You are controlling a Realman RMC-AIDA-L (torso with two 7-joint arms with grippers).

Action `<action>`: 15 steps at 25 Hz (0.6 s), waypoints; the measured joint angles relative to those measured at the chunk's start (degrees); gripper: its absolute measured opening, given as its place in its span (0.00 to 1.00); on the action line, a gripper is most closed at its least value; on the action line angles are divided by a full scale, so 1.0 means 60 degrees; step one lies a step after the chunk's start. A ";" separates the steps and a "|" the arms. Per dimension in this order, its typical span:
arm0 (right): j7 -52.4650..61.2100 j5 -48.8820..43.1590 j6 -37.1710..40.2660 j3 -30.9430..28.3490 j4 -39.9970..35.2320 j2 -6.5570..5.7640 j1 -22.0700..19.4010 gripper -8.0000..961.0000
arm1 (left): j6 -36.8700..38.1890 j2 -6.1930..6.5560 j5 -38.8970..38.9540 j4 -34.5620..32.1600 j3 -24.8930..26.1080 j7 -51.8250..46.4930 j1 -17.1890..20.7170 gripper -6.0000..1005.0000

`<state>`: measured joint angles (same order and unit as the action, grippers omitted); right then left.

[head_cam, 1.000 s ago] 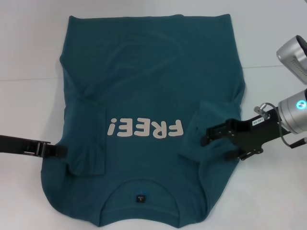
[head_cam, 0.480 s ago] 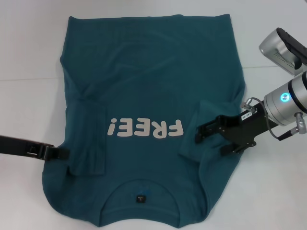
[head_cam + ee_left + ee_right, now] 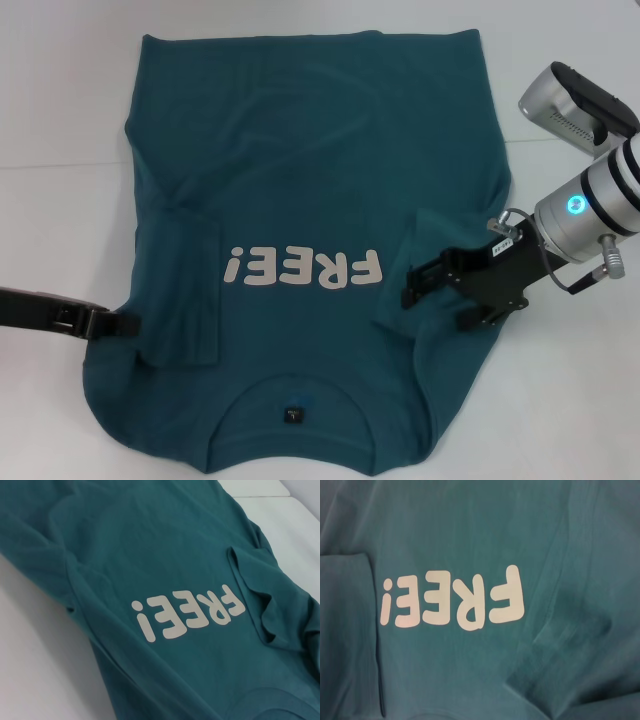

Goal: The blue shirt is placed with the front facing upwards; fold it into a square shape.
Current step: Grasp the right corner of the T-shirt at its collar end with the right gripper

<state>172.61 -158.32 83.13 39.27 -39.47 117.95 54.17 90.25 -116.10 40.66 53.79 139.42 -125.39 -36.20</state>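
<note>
The right gripper (image 3: 412, 290) reaches in from the robot's right, its dark fingers (image 3: 425, 279) low over the folded-in sleeve (image 3: 440, 255) of the blue shirt (image 3: 300, 150); they are open. The left gripper (image 3: 128, 325) comes in from the robot's left, its tips at the shirt's edge beside the other folded-in sleeve (image 3: 185, 300), and its fingers' state cannot be told. Between the two grippers lies the white "FREE!" lettering (image 3: 303, 269). The shirt is spread front up with its collar (image 3: 292, 395) nearest the robot. Beyond the cloth on every side is a plain white tabletop (image 3: 60, 100).
</note>
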 joint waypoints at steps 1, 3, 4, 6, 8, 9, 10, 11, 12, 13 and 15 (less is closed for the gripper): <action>0.0001 -0.0005 -0.0015 -0.0010 0.0081 -0.0005 0.0029 0.92 | 0.0002 0.0000 0.0002 0.0000 0.0005 0.0011 0.0003 0.04; 0.0002 -0.0008 -0.0034 -0.0023 0.0262 -0.0038 0.0083 0.92 | 0.0002 0.0000 0.0002 -0.0004 0.0025 0.0014 0.0010 0.04; 0.0002 -0.0009 -0.0038 -0.0024 0.0323 -0.0051 0.0097 0.92 | 0.0002 0.0001 0.0001 -0.0015 0.0032 0.0019 0.0014 0.04; 0.0002 -0.0017 -0.0048 -0.0068 0.0373 -0.0065 0.0117 0.92 | -0.0002 0.0000 0.0001 -0.0036 0.0040 0.0033 0.0019 0.04; 0.0002 -0.0072 -0.0051 -0.0145 0.0379 -0.0067 0.0146 0.92 | -0.0015 0.0000 0.0001 -0.0044 0.0022 0.0044 0.0019 0.04; 0.0002 -0.0154 -0.0048 -0.0195 0.0383 -0.0068 0.0171 0.92 | -0.0020 0.0000 0.0001 -0.0050 0.0009 0.0048 0.0019 0.04; 0.0002 -0.0249 -0.0035 -0.0265 0.0388 -0.0069 0.0193 0.92 | -0.0024 0.0000 0.0001 -0.0060 -0.0004 0.0064 0.0019 0.04; 0.0002 -0.0336 -0.0023 -0.0334 0.0391 -0.0070 0.0208 0.92 | -0.0031 0.0001 0.0004 -0.0071 -0.0004 0.0086 0.0019 0.04; 0.0002 -0.0399 -0.0010 -0.0428 0.0393 -0.0074 0.0222 0.92 | -0.0036 0.0000 0.0009 -0.0075 -0.0004 0.0104 0.0018 0.04; 0.0002 -0.0441 -0.0016 -0.0509 0.0401 -0.0080 0.0228 0.92 | -0.0039 0.0000 0.0018 -0.0081 -0.0004 0.0124 0.0018 0.04; 0.0002 -0.0456 -0.0036 -0.0592 0.0476 -0.0091 0.0228 0.92 | -0.0046 0.0000 0.0028 -0.0087 -0.0005 0.0135 0.0016 0.04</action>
<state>172.62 -161.05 82.91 35.72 -36.61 117.41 55.54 89.97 -116.10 40.83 53.27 139.39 -124.58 -36.10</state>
